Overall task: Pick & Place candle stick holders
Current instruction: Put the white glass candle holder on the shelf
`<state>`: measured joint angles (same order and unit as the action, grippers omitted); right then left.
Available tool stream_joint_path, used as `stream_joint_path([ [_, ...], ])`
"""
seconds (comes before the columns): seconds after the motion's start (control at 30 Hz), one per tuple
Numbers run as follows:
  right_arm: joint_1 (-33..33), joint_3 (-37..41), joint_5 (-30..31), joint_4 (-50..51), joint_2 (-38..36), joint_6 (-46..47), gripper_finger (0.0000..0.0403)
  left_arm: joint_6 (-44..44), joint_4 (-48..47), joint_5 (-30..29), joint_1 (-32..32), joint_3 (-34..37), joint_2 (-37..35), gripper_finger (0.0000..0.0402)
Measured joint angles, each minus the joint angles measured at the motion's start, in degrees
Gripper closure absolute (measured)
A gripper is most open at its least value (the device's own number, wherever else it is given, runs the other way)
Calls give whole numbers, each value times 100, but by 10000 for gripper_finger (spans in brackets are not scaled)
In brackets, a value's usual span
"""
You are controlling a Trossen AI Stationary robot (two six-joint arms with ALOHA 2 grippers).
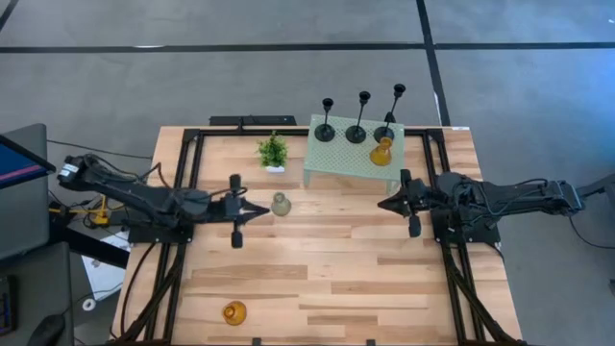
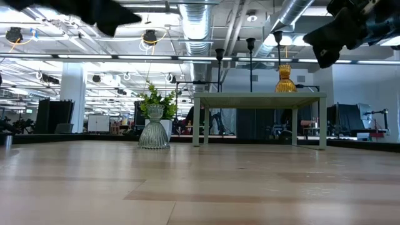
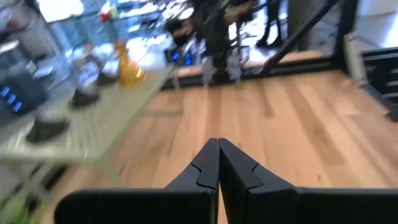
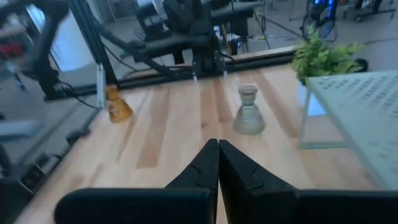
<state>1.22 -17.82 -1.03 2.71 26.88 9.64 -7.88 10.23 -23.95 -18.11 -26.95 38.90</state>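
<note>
Four holders are judged already placed on the pale green mesh stand at far centre: three black candle stick holders and one amber glass holder. Left on the table are the clear-grey glass holder, beside the closed, empty left gripper, and a second amber glass holder near-left. The right gripper is closed and empty; the potted plant, just far of the grey holder, possibly crowds the reach.

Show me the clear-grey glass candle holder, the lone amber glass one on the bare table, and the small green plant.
Clear-grey glass candle holder [image 1: 280, 204], high view, its top.
Lone amber glass candle holder [image 1: 234, 312], high view, its centre.
Small green potted plant [image 1: 273, 151], high view, its leaves.
</note>
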Motion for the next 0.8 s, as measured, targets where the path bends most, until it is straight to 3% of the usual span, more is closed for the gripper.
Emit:
stream_joint_path([
  [0.17, 245, 0, 6, -365, 449, 578, 403, 691, 0, -742, -510, 547, -7, 400],
  [0.37, 540, -12, 227, -1088, 1183, 380, 403, 1687, 6, -1352, -820, 1050, 15, 400],
  [0.63, 546, -268, 244, -1185, 1605, 195, 403, 2019, 60, -1421, -800, 1593, 23, 398],
  [0.8, 553, -280, 240, -1140, 1628, 197, 403, 2084, 193, -1418, -638, 1822, 26, 371],
])
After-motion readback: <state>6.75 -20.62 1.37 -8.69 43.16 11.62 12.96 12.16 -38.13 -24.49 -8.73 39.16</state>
